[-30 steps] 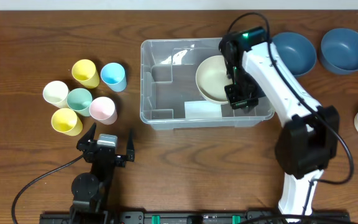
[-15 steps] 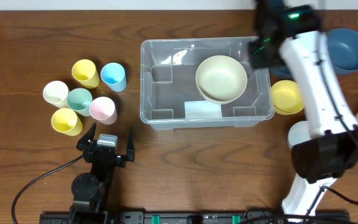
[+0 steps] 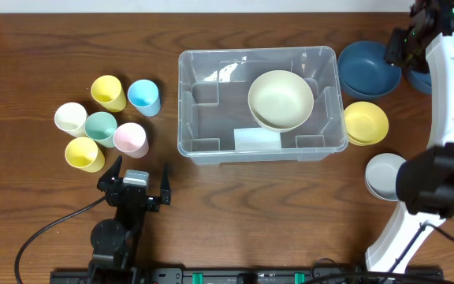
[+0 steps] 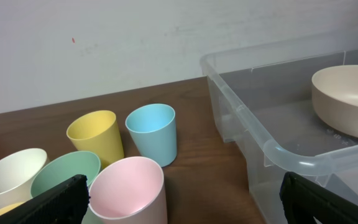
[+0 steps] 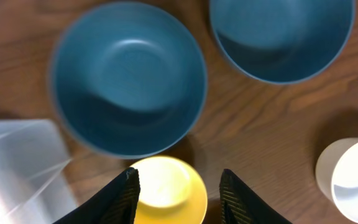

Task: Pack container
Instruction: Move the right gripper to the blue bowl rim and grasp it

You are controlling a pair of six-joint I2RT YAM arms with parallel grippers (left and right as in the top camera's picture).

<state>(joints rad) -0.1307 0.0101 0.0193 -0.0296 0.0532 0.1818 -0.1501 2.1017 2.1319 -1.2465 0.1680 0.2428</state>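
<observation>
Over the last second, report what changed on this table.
The right end effector left the rim of the cream bowl inside the container, rose out and swung to the far right; it now hangs open above the blue bowls. The cream bowl stayed in the container. The cups and the left end effector did not move.

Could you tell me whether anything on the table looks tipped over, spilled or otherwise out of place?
Nothing stands out. The cream bowl sits upright inside the container. The cups stand upright in a cluster on one side of it, and the other bowls sit upright on the opposite side. Nothing looks spilled.
</observation>
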